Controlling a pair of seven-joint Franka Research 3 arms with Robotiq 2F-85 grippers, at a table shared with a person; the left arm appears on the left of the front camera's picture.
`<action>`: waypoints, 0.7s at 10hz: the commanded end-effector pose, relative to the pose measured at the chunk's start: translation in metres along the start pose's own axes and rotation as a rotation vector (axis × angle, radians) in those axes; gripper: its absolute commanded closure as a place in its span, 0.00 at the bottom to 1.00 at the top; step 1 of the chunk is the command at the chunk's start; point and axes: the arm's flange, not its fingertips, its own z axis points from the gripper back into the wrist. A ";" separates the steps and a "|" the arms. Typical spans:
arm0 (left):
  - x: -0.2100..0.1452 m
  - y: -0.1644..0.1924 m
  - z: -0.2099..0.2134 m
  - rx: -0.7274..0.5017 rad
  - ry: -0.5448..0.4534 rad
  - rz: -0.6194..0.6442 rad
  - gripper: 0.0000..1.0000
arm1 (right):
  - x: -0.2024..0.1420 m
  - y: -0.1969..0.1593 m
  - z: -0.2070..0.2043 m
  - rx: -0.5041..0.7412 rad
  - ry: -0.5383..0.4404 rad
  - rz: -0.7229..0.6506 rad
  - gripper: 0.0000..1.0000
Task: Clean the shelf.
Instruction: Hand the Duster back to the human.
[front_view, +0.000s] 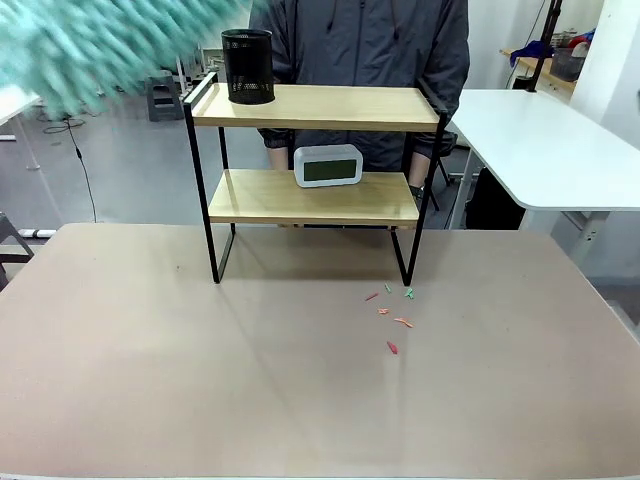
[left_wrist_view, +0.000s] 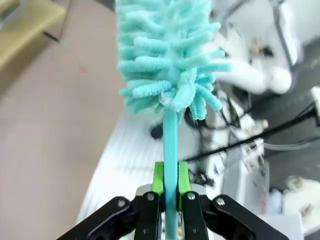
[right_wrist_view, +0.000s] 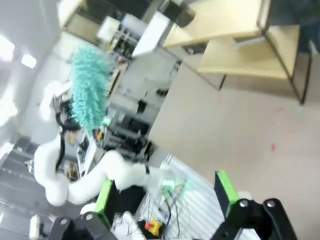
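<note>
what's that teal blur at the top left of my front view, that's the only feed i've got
Observer: It's a fluffy teal duster. The left wrist view shows its handle clamped between the green pads of the left tool.
Operator: ok and the other arm, holding anything
Observer: No. In the right wrist view the right tool stands open with nothing between its fingers, looking across the table towards the shelf.
</note>
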 end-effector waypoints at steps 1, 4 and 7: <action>0.037 0.045 -0.032 -0.175 0.429 -0.036 0.88 | -0.047 -0.030 0.005 0.003 0.078 -0.012 0.00; 0.015 0.025 -0.038 -0.093 0.144 0.025 0.88 | -0.021 -0.012 -0.009 0.019 0.056 -0.018 0.00; 0.044 0.057 -0.087 -0.117 0.397 0.050 0.88 | -0.014 -0.028 -0.036 0.046 0.146 -0.006 0.00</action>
